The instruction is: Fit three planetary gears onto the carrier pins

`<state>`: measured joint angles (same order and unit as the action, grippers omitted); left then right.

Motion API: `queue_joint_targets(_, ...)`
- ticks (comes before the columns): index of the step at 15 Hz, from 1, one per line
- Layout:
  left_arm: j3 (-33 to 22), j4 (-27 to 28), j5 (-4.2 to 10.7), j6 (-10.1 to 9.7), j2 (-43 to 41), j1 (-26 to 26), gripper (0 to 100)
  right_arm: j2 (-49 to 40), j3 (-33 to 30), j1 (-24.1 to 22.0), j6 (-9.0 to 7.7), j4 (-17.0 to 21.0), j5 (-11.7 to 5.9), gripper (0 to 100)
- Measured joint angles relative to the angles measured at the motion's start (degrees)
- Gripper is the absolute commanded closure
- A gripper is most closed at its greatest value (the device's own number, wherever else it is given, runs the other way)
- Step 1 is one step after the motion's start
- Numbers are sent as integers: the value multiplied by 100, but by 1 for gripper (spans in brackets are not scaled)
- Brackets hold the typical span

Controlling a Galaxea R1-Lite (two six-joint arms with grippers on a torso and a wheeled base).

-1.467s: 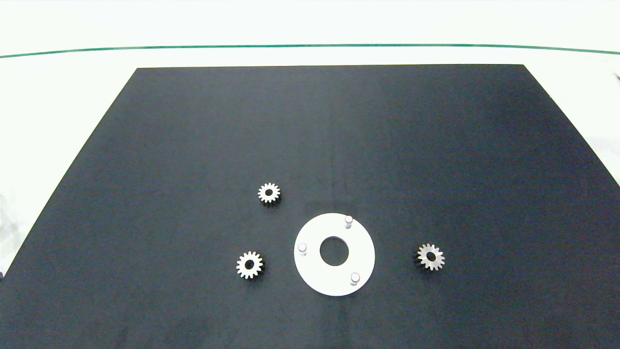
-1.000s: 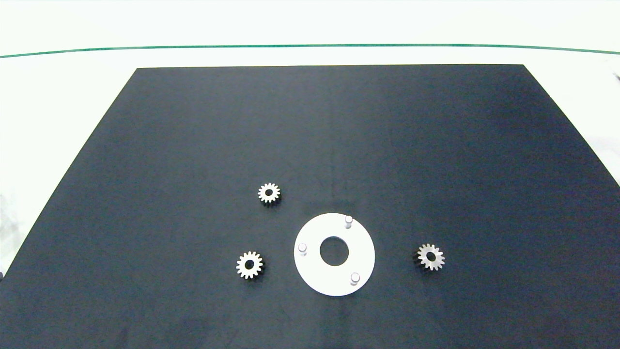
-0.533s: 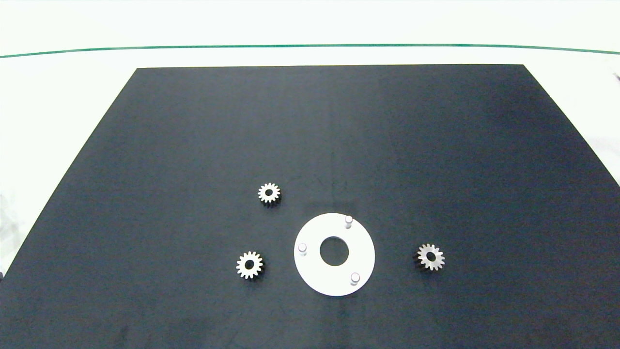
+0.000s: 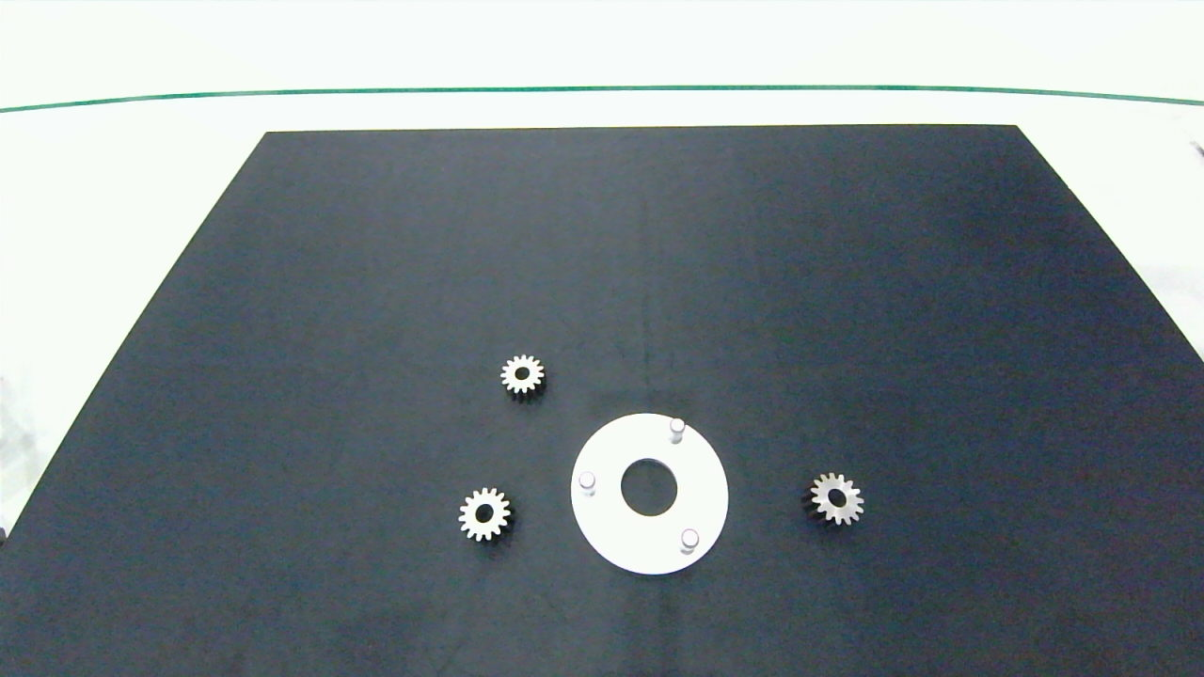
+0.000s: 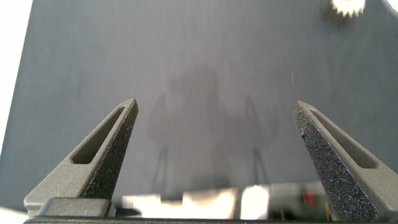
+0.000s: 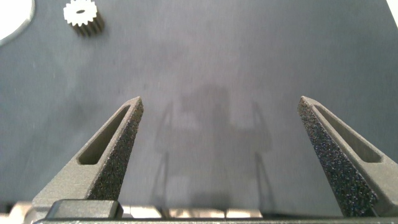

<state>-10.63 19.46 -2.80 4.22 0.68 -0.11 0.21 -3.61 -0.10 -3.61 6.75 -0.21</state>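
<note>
Three small silver gears lie flat on the black mat around a white ring disc (image 4: 611, 527): one gear (image 4: 522, 374) behind and left of it, one gear (image 4: 484, 514) to its left, one gear (image 4: 836, 497) to its right. Three whitish pins stand bare on the disc: a far pin (image 4: 676, 428), a left pin (image 4: 587, 480) and a near pin (image 4: 689, 538). Neither arm shows in the head view. My left gripper (image 5: 216, 112) is open over bare mat, a gear (image 5: 347, 7) at its view's edge. My right gripper (image 6: 221, 107) is open too, with a gear (image 6: 82, 14) ahead.
The black mat (image 4: 376, 235) covers most of the white table (image 4: 113, 188), with wide bare room behind the parts. A green line (image 4: 602, 90) runs across the table's far side. A sliver of the white disc (image 6: 12, 18) shows in the right wrist view.
</note>
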Motion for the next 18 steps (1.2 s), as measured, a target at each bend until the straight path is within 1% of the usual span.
queue_joint_targets(1, -308, 482, -4, 2, -13, -7, 0, -2, -145, 0, -5, 254, 10, 0)
queue_joint_targets(2, -562, 741, -9, 5, -16, -13, 0, -5, -262, 0, -11, 449, 21, 0)
queue_joint_targets(3, -750, 805, -13, 22, 0, -22, 0, 6, -341, 2, -13, 518, 23, 0)
queue_joint_targets(9, -1304, 827, 9, 62, 477, -10, 0, 251, -567, 32, -16, 551, 26, 0)
queue_joint_targets(12, -1376, 824, 16, 62, 689, 1, 0, 433, -661, 72, -20, 556, 28, 0)
queue_joint_targets(15, -1429, 827, 24, 116, 830, 0, 0, 596, -779, 274, -20, 584, 28, 0)
queue_joint_targets(16, -1508, 829, 50, 162, 907, 9, 0, 664, -885, 357, -22, 641, 28, 0)
queue_joint_targets(18, -1685, 923, 343, 286, 1108, 90, 0, 828, -1139, 528, -18, 777, 28, 0)
